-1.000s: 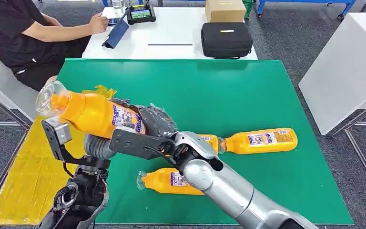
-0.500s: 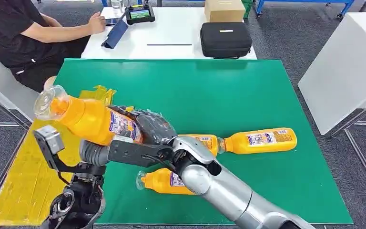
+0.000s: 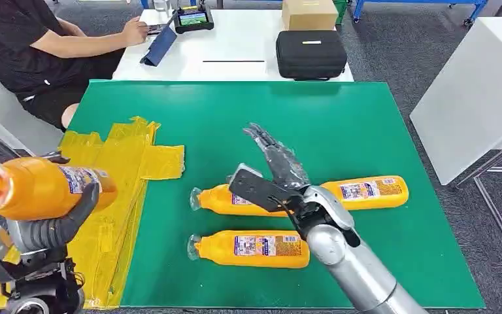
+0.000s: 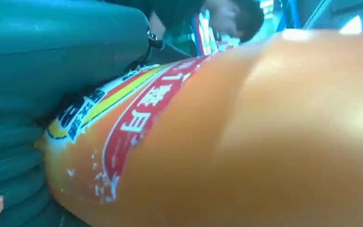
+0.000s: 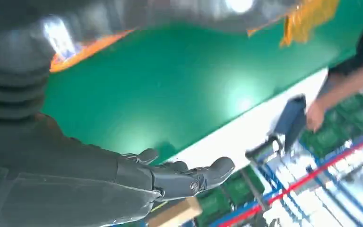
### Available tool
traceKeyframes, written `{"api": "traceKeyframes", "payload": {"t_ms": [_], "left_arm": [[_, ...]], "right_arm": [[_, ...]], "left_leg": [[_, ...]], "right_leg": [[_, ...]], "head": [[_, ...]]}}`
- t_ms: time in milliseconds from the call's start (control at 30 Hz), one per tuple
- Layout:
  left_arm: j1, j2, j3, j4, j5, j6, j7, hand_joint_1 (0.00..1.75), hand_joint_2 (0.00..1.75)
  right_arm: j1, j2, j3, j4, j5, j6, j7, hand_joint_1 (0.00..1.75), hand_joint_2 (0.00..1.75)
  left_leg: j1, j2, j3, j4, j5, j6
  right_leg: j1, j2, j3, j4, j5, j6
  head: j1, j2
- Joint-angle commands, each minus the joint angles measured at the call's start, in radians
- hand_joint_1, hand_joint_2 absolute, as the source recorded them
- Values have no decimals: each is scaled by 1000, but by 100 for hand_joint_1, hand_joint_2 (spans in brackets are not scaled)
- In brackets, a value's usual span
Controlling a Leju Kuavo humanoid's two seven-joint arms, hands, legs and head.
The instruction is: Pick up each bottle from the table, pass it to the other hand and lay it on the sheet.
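Observation:
My left hand (image 3: 59,219) grips an orange bottle (image 3: 46,188) at the near left, above the yellow sheet (image 3: 114,196); the bottle lies sideways with its clear cap end at the picture's left edge. Up close in the left wrist view the orange bottle (image 4: 246,137) shows its red label. My right hand (image 3: 278,163) is open with fingers stretched, raised above the green table (image 3: 340,118) near its middle, and the right hand (image 5: 170,177) holds nothing. Three more orange bottles lie on the table: one (image 3: 225,199) partly behind my right arm, one (image 3: 365,191) to the right, one (image 3: 251,248) nearer me.
A person (image 3: 33,46) sits at the far left beside a white table (image 3: 235,46) bearing a black case (image 3: 310,53), a cardboard box (image 3: 308,13) and a tablet (image 3: 193,18). A white cabinet (image 3: 477,91) stands at the right.
My right hand let go of the bottle and drew back to the right, opening. My left hand carried the bottle left over the yellow sheet.

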Motion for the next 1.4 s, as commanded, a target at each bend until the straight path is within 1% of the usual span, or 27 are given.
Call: {"api": "traceKeyframes", "payload": {"t_ms": [33, 133, 167, 200, 233, 300, 333, 467, 667, 700, 767, 800, 833, 867, 900, 933, 967, 1000, 1100, 1133, 1167, 1200, 1233, 1267, 1300, 1333, 1400], "left_arm": [[37, 28, 63, 165, -425, 40, 86, 175, 175], [18, 51, 31, 233, -739, 20, 175, 175, 175], [10, 63, 15, 259, -840, -1, 208, 175, 175], [-2, 88, -14, 297, -897, -24, 238, 175, 175], [-18, 110, -43, 343, -948, -33, 261, 175, 175], [-38, 131, -83, 401, -983, -48, 283, 175, 175], [-40, 133, -91, 415, -983, -42, 288, 175, 175], [-41, 135, -91, 410, -983, -42, 288, 175, 175], [-36, 138, -90, 397, -982, -40, 294, 175, 175], [-35, 146, -99, 395, -993, -62, 307, 175, 175], [-28, 162, -120, 411, -1015, -80, 326, 175, 175], [-23, 170, -128, 418, -1016, -81, 332, 175, 175], [-15, 186, -139, 427, -1016, -85, 345, 175, 175], [-9, 200, -147, 431, -1017, -84, 351, 175, 175], [-3, 213, -151, 434, -1016, -80, 358, 175, 175], [7, 221, -149, 436, -1009, -72, 369, 175, 175], [15, 222, -143, 433, -1005, -67, 382, 175, 175], [26, 227, -141, 425, -1001, -64, 389, 175, 175], [57, 247, -135, 392, -985, -73, 424, 175, 175], [63, 249, -132, 389, -995, -109, 446, 148, 175], [67, 248, -134, 377, -998, -133, 457, 94, 175], [71, 246, -135, 363, -987, -170, 468, 5, 175], [67, 244, -139, 364, -996, -201, 477, 0, 175], [61, 240, -141, 370, -1004, -221, 485, 0, 175], [61, 234, -137, 370, -1000, -237, 493, 0, 0], [59, 235, -139, 369, -1002, -257, 499, 0, 0], [63, 232, -130, 358, -1004, -281, 517, 0, 0]], "right_arm": [[115, -82, -93, -193, -33, 19, -41, 0, 0], [150, -99, -70, -256, -45, 61, -34, 0, 0], [160, -110, -55, -278, -34, 79, -28, 0, 0], [181, -123, -41, -306, -29, 94, -20, 0, 0], [203, -142, -23, -333, -19, 107, -15, 0, 0], [255, -168, -10, -377, -17, 111, -20, 0, 0], [272, -179, -6, -391, -16, 110, -22, 0, 0], [269, -181, -10, -390, -16, 110, -21, 0, 0], [262, -175, -11, -382, -16, 110, -23, 0, 0], [267, -183, -7, -387, -6, 122, -30, 0, 0], [330, -217, -4, -432, 7, 134, -47, 0, 0], [358, -241, 2, -452, 15, 141, -58, 0, 0], [391, -285, 26, -475, 38, 167, -77, 0, 0], [415, -315, 40, -488, 61, 181, -88, 0, 175], [434, -338, 50, -496, 88, 192, -87, 0, 175], [449, -357, 62, -500, 117, 208, -84, 0, 175], [454, -366, 67, -504, 139, 225, -83, 0, 175], [464, -364, 64, -500, 146, 234, -79, 0, 175], [460, -356, 53, -474, 192, 284, -54, 0, 175], [458, -351, 48, -459, 220, 301, -26, 0, 175], [457, -338, 41, -444, 226, 306, -23, 0, 175], [466, -322, 24, -433, 238, 312, -22, 0, 175], [474, -312, 14, -432, 247, 318, -27, 0, 175], [477, -305, 12, -434, 251, 325, -29, 0, 175], [482, -300, 6, -437, 255, 333, -32, 0, 175], [484, -297, 4, -440, 260, 342, -33, 0, 175], [487, -294, 0, -444, 268, 358, -31, 0, 175]], "left_leg": [[0, -2, 3, -2, 0, -2], [1, -4, 6, -2, -1, -4], [1, -3, 5, -2, -1, -4], [0, -3, 3, -2, 0, -3], [1, -4, 5, -2, -1, -4], [0, -4, 4, -2, 0, -2], [1, -7, 7, -4, 0, -4], [0, -2, 3, -1, -1, -2], [1, -1, 5, -1, -2, -4], [1, 0, 3, -1, -1, -3], [1, -1, 4, -1, -1, -4], [2, -2, 7, -1, -2, -5], [1, -3, 4, -2, -1, -3], [1, -4, 6, -2, -2, -4], [2, -5, 9, -2, -3, -5], [1, -5, 5, -2, -1, -3], [2, -4, 7, -2, -3, -4], [1, -2, 4, -2, -2, -2], [2, 1, 7, -1, -5, -5], [1, 1, 3, -1, -3, -3], [1, 1, 2, -1, -3, -3], [1, 1, 4, -1, -3, -4], [2, 1, 5, -1, -4, -5], [1, 0, 2, -1, -3, -4], [2, -1, 4, -1, -3, -5], [1, -1, 1, -1, -2, -3], [2, -1, 5, -1, -3, -5]], "right_leg": [[0, -4, 4, -1, -1, 0], [1, -6, 7, -2, -2, 0], [1, -4, 5, -2, -2, 0], [0, -3, 4, -1, -1, 0], [1, -5, 6, -2, -2, 0], [0, -5, 5, -2, -1, 0], [1, -9, 8, -3, -3, 0], [0, -3, 4, -1, -1, 0], [1, -3, 6, -1, -2, 0], [1, -2, 4, -1, -1, 0], [1, -2, 5, -1, -2, 0], [2, -4, 8, -2, -3, 0], [1, -5, 5, -2, -2, 0], [1, -6, 8, -2, -3, 0], [2, -7, 11, -3, -4, 0], [1, -5, 6, -2, -3, 0], [2, -5, 9, -3, -4, 0], [1, -2, 5, -2, -2, 0], [1, -1, 8, -2, -4, 0], [1, 0, 4, -1, -2, 0], [1, 0, 2, -1, -1, 0], [1, 0, 4, -1, -2, 0], [1, 0, 6, -2, -2, 0], [1, -1, 3, -1, -1, 0], [2, -2, 5, -2, -2, -1], [1, -2, 2, -2, -1, 0], [2, -3, 6, -2, -3, -1]], "head": [[0, 0], [0, 0], [0, 0], [0, 0], [0, 0], [0, 0], [0, 0], [0, 0], [1, 0], [0, 0], [0, 0], [0, 0], [0, 0], [0, 0], [0, 0], [0, 0], [0, 0], [0, 0], [0, 0], [0, 0], [0, 0], [0, 0], [0, 0], [0, 0], [0, 0], [0, 0], [0, 0]]}}
